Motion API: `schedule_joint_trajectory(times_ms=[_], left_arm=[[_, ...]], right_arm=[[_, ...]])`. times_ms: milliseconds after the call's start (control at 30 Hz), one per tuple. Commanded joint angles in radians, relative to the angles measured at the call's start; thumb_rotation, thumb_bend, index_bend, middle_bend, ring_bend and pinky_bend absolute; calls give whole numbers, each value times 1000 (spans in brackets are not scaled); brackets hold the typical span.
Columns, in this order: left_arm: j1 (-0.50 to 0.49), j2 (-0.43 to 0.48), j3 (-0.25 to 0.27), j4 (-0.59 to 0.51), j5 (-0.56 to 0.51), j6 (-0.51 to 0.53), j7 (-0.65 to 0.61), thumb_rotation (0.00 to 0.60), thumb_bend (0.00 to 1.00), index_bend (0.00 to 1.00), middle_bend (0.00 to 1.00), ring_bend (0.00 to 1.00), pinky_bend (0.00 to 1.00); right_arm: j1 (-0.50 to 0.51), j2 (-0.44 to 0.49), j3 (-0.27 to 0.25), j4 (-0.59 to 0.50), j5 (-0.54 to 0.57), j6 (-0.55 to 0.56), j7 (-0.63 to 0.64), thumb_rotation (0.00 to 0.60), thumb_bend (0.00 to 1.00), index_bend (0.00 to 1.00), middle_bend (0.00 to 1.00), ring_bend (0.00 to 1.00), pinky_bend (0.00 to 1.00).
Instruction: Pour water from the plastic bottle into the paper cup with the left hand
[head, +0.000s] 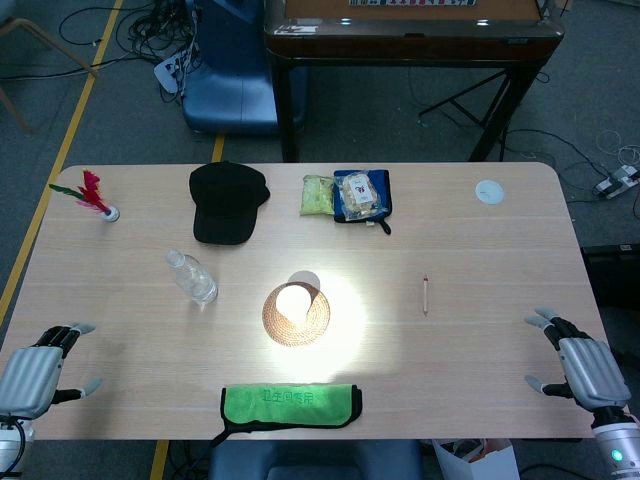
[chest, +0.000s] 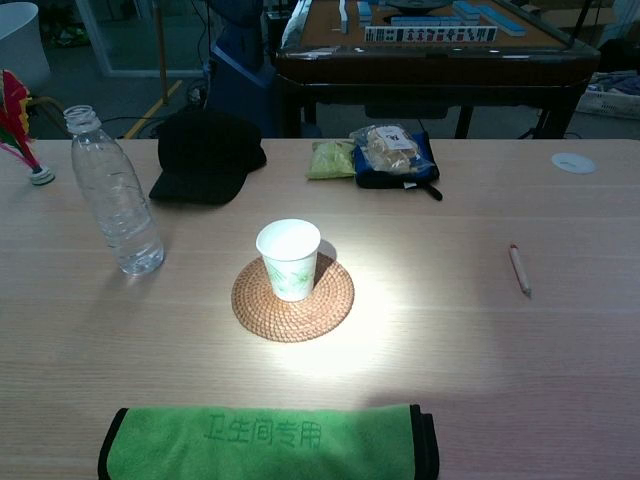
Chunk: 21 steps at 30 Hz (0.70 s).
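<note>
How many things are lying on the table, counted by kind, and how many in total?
Plastic bottle: 1
Paper cup: 1
Woven coaster: 1
Black cap: 1
Green cloth: 1
Snack packets: 2
Blue pouch: 1
Pen: 1
Shuttlecock: 1
White lid: 1
Total: 11
</note>
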Motion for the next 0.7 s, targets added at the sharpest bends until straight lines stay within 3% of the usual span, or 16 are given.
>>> schedule_joint_trajectory(times_ms=[33, 367, 533, 700], left_arm=[[-1, -6, 1, 6, 5, 1, 0, 600, 26, 271, 303, 264, 569], [-15, -10, 7, -18, 4, -35, -71, 600, 25, 233, 309, 266, 569], [-46, -34, -8, -13, -6, -81, -173, 600, 26, 200, 307, 266, 569], [-88, -74, -46, 14, -68, -144, -218, 600, 23, 137, 222, 260, 555]], right_arm=[[8, 15, -6, -6, -1, -25, 43, 600, 172, 216, 155, 183, 370], [2, 14, 3, 2, 6, 0, 20, 600, 189, 221, 172, 186, 370], [5, 8, 6, 8, 12, -5, 20, 600, 199, 237, 179, 186, 370], [11, 7, 8, 17, 22, -19, 22, 600, 199, 237, 180, 186, 370]])
